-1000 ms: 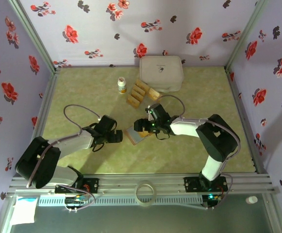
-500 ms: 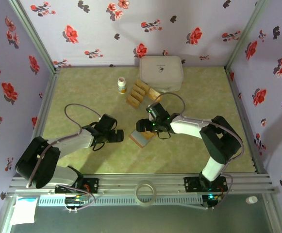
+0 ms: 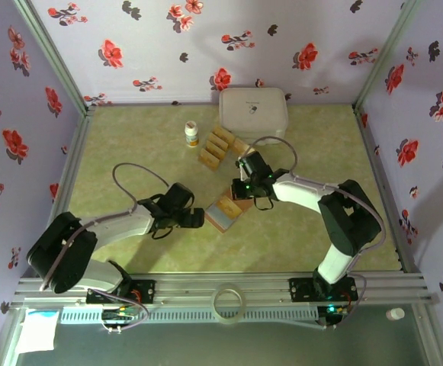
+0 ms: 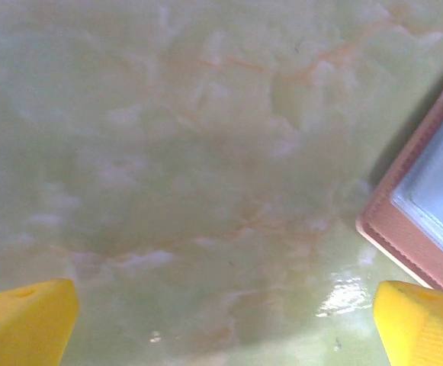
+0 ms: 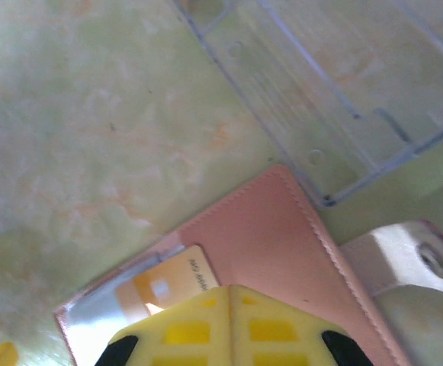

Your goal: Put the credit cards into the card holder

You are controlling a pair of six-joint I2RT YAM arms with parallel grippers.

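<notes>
The flat pinkish-tan folding card holder lies open on the pale green bench, directly beneath the right hand. That hand's yellow fingers are clenched together above a shiny gold-yellow credit card sitting in the holder's pocket. The left hand, just beside the holder's edge, is released, its fingers wide apart. More gold cards lie beyond the right hand.

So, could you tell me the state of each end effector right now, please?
Left end effector: open, empty.
Right end effector: closed over the card holder; grip cannot be told.
</notes>
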